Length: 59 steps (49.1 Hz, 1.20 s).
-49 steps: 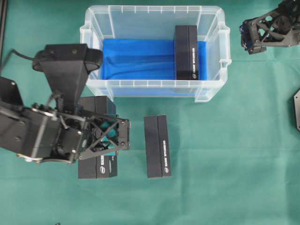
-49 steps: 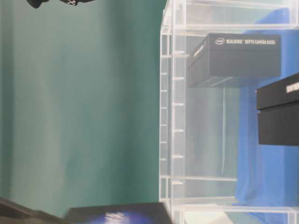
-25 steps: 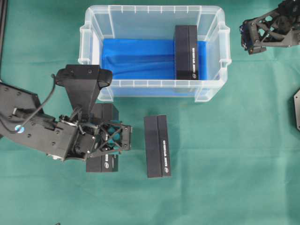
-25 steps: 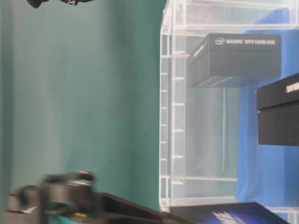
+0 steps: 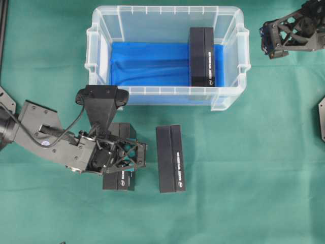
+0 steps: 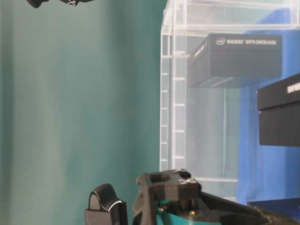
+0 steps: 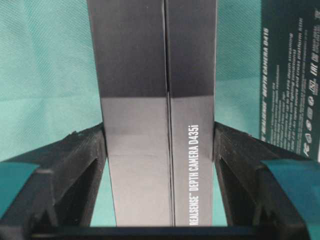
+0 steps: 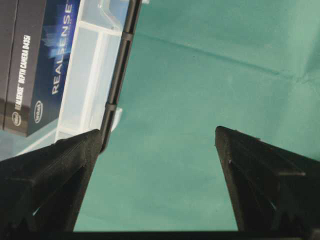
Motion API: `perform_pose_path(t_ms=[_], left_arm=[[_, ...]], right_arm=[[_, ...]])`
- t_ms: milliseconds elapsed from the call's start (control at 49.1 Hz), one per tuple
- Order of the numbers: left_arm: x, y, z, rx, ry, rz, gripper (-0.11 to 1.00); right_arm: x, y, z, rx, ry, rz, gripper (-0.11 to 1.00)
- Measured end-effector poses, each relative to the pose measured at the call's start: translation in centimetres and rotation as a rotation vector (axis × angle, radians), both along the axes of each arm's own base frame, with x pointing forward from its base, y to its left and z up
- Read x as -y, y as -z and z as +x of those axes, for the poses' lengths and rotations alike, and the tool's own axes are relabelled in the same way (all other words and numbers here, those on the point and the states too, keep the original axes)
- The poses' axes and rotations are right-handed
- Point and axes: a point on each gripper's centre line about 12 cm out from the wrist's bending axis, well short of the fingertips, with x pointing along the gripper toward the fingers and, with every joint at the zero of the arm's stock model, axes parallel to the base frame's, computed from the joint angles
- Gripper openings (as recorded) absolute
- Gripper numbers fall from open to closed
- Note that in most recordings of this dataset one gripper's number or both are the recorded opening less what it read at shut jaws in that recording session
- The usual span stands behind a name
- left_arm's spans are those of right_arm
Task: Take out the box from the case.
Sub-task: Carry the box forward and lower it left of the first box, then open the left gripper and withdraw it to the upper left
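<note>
The case, a clear plastic bin lined with blue cloth, stands at the back middle of the table. One black box lies inside it at the right end. My left gripper is in front of the case, low over the green cloth, shut on a second black box. In the left wrist view its fingers press both long sides of that box. My right gripper stands open, with only green cloth between its fingers, beside the case's right end.
A third black box lies on the cloth just right of the held one and shows in the left wrist view as a box edge. The right arm sits at the back right corner.
The left arm has come down and shifted right and toward the front with the box still gripped. The right arm has not moved.
</note>
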Motion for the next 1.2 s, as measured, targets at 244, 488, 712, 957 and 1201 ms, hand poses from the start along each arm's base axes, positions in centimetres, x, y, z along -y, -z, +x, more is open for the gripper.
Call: perform_pose_path(t_ms=[244,488,712,957,1201], left_arm=[[0.0,0.2,-0.2,-0.009,0.001,-0.003,0.6],[0.0,0.2,-0.3,-0.021,-0.001,0.0,0.6],[0.3,0.2,-0.4,-0.021,0.007,0.0,0.67],[0.4,-1.0,-0.7,0.009,0.015,-0.009,0.99],[0.3,-1.4,-1.0,0.018,0.017,-0.012,0.99]], right_arm=[[0.0,0.0,0.0,0.001,0.0,0.0,0.92],[0.0,0.0,0.0,0.001,0.0,0.0,0.92],[0.0,0.0,0.0,0.0,0.0,0.0,0.92],[0.0,0.0,0.0,0.001,0.0,0.0,0.92],[0.0,0.0,0.0,0.001,0.0,0.0,0.92]])
